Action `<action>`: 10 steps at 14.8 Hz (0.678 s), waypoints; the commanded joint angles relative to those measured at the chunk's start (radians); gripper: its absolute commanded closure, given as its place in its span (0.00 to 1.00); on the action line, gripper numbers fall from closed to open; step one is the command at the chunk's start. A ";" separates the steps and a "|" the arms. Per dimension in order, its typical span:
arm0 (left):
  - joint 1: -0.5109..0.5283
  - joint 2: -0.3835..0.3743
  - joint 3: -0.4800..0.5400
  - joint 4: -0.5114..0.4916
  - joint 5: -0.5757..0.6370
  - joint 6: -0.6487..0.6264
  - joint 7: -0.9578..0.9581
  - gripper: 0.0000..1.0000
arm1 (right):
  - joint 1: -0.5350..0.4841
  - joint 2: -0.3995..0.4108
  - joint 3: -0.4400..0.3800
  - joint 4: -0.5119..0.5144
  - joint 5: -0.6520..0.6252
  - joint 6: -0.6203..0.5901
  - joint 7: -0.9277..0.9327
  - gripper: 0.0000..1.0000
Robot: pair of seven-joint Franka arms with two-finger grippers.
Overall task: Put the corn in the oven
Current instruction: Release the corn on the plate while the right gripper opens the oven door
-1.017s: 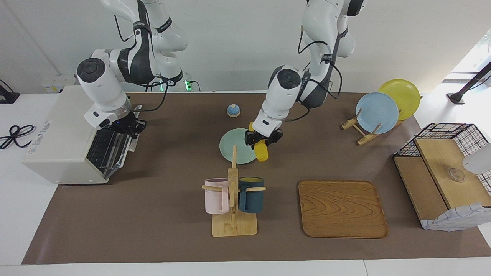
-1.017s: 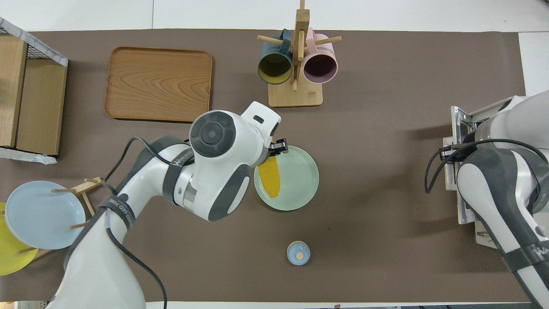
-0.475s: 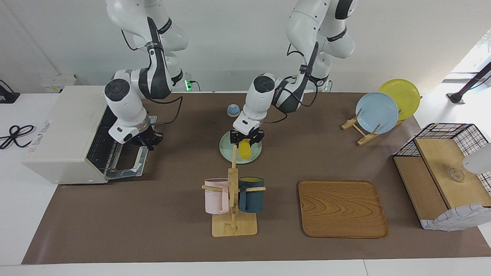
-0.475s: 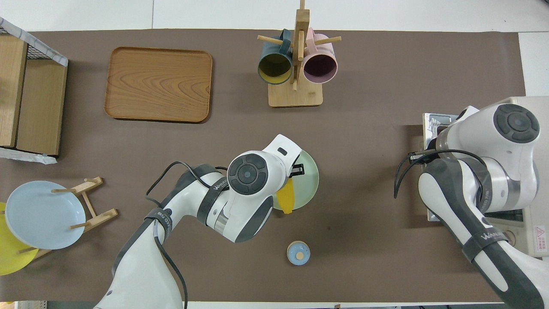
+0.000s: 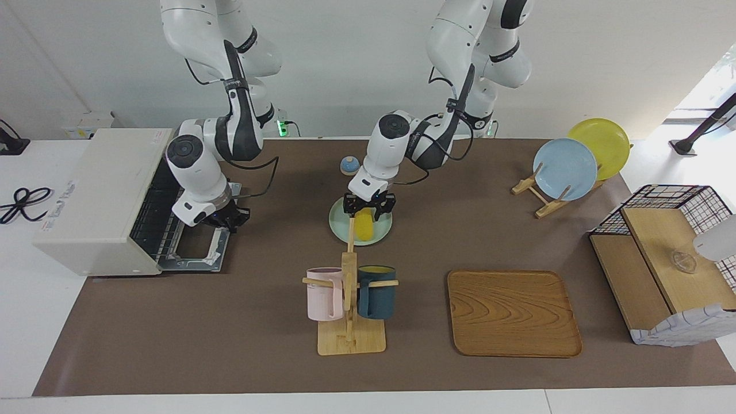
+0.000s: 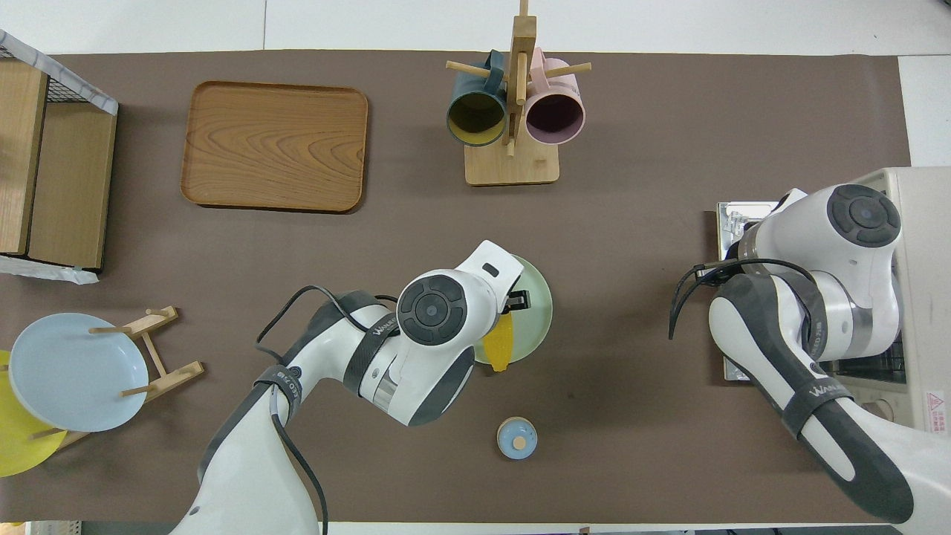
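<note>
The yellow corn [image 5: 364, 226] lies between the fingers of my left gripper [image 5: 369, 213], on the pale green plate [image 5: 338, 221] mid-table. The gripper is opening around the corn's upper end. In the overhead view the corn [image 6: 499, 345] sticks out from under the left hand, past the plate's [image 6: 536, 312] rim. The off-white oven [image 5: 98, 190] stands at the right arm's end of the table. Its glass door [image 5: 192, 253] lies open and flat, and the rack shows inside. My right gripper [image 5: 229, 218] is at the door's handle edge. In the overhead view the right arm hides most of the oven [image 6: 929, 297].
A mug rack [image 5: 349, 299] with a pink and a dark blue mug stands farther from the robots than the plate. A wooden tray [image 5: 513, 313], a plate stand [image 5: 566, 169] with blue and yellow plates, a wire-and-wood basket [image 5: 667, 270] and a small blue bell [image 5: 349, 165] are also on the table.
The oven door has gone from nearly shut to fully down, with the right gripper following its handle edge. The left gripper has come down with the corn to the green plate.
</note>
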 commanded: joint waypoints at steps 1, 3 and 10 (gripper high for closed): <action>0.050 -0.107 0.017 -0.018 -0.014 -0.122 0.021 0.00 | 0.029 -0.008 -0.006 0.000 0.031 0.004 0.051 1.00; 0.156 -0.172 0.017 0.017 -0.013 -0.231 0.107 0.00 | 0.064 -0.006 -0.007 0.022 0.039 -0.006 0.064 1.00; 0.512 -0.206 0.019 0.281 0.147 -0.627 0.410 0.00 | 0.314 -0.011 -0.004 0.152 0.081 -0.125 0.450 0.81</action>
